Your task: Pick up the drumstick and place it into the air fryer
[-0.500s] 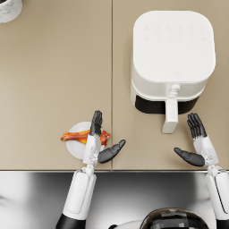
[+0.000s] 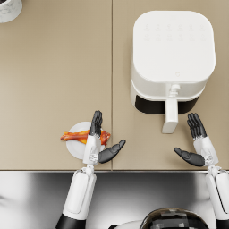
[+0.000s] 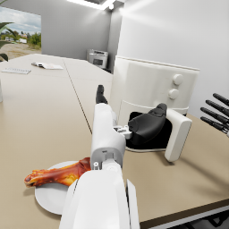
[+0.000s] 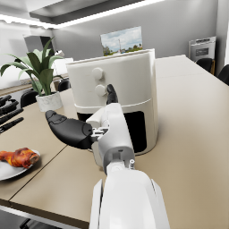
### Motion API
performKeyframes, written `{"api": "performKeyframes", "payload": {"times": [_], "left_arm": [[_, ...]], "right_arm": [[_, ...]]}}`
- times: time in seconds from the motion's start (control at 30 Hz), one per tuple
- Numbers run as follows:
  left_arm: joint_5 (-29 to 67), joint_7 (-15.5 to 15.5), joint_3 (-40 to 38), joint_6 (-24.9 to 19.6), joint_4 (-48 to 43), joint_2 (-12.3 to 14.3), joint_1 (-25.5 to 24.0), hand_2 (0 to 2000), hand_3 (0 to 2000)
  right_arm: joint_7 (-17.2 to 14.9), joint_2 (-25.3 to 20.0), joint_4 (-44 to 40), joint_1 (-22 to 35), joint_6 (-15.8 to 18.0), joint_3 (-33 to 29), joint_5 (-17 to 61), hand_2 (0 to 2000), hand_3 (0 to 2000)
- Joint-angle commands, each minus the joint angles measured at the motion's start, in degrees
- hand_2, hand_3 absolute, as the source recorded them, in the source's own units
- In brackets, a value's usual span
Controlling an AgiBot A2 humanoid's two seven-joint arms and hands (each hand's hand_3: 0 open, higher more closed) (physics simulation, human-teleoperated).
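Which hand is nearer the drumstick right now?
Left. The left hand is over the drumstick on its plate; the right hand is beside the air fryer.

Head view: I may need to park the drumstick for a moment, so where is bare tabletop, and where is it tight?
Bare beige tabletop runs wide between the white plant pot at the far corner, the small white plate with the orange drumstick, and the white air fryer. Tight: the near edge by the left hand, and beside the fryer's handle near the right hand.

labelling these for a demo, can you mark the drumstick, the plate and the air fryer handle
drumstick (image 2: 74,136), head view, on the bare orange end
plate (image 2: 76,150), head view, on the lower left rim
air fryer handle (image 2: 170,115), head view, on the middle of the white bar
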Motion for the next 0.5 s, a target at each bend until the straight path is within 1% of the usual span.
{"api": "performKeyframes", "payload": {"times": [0.03,0.23,0.27,0.3,0.37,0.5], "left_arm": [[0.00,0.00,0.00,0.00,0.00,0.00,0.00,0,0],[0.00,0.00,0.00,0.00,0.00,0.00,0.00,0,0],[0.00,0.00,1.72,0.00,0.93,0.06,0.10,0,0],[0.00,-1.63,0.88,-1.63,0.19,0.18,0.04,0,0],[0.00,-3.64,-0.05,-3.65,-1.55,0.33,-0.45,0,0],[0.00,-5.20,-0.64,-5.22,-1.55,0.77,-1.04,0,0]], "right_arm": [[0.00,0.00,0.00,0.00,0.00,0.00,0.00,0,0],[0.00,0.00,0.00,0.00,0.00,0.00,0.00,0,0],[0.00,-0.06,-0.93,0.10,0.00,1.72,0.00,0,0],[1.64,-0.21,-0.42,0.08,-1.62,1.67,0.00,0,0],[3.65,-0.72,0.30,0.28,-3.61,0.29,0.00,0,0],[5.22,-1.36,-0.44,0.07,-5.16,0.25,0.00,0,0]]}}
